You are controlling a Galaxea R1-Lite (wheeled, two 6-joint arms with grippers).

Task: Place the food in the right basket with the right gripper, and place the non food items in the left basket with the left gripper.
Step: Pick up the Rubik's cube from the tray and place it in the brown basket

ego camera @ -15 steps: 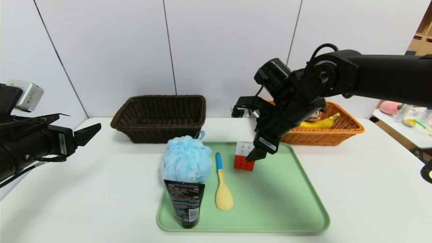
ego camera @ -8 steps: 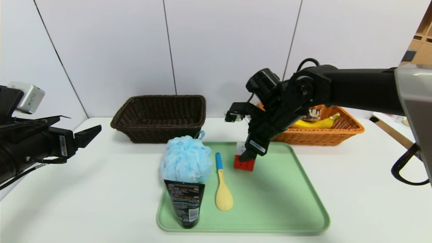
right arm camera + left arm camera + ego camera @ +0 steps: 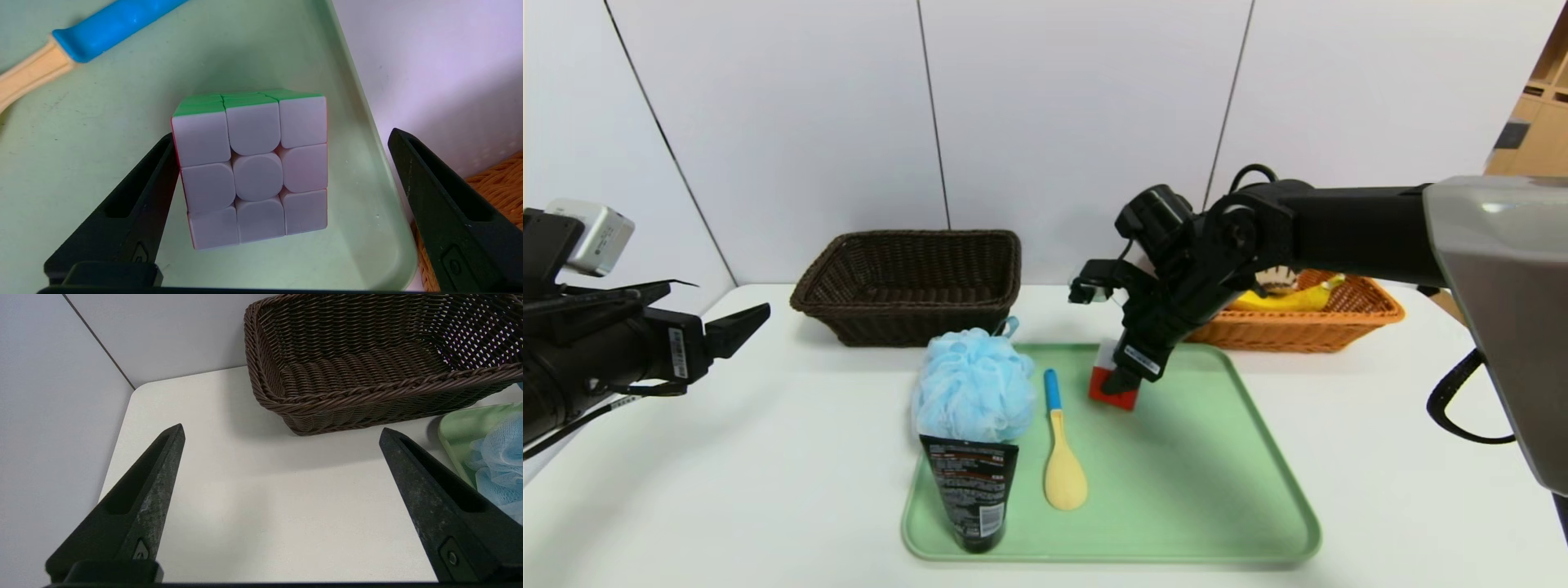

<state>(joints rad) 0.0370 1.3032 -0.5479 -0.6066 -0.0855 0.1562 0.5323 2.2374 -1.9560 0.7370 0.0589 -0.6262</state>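
Note:
My right gripper hangs open over the far part of the green tray, astride the puzzle cube. In the right wrist view the cube stands between the spread fingers of this gripper, close against one finger and well apart from the other. The blue pouf, black tube and yellow spoon lie on the tray. The banana and the cake slice sit in the right basket. My left gripper is open and empty at the far left, short of the left basket.
The tray's rim runs just beyond the cube, and the orange basket lies past it. The dark basket holds nothing, with bare white table between it and my left gripper. A wall stands behind both baskets.
My right arm has swung left and lowered, so its fingers now stand around the cube instead of beside it. The left arm has stayed put.

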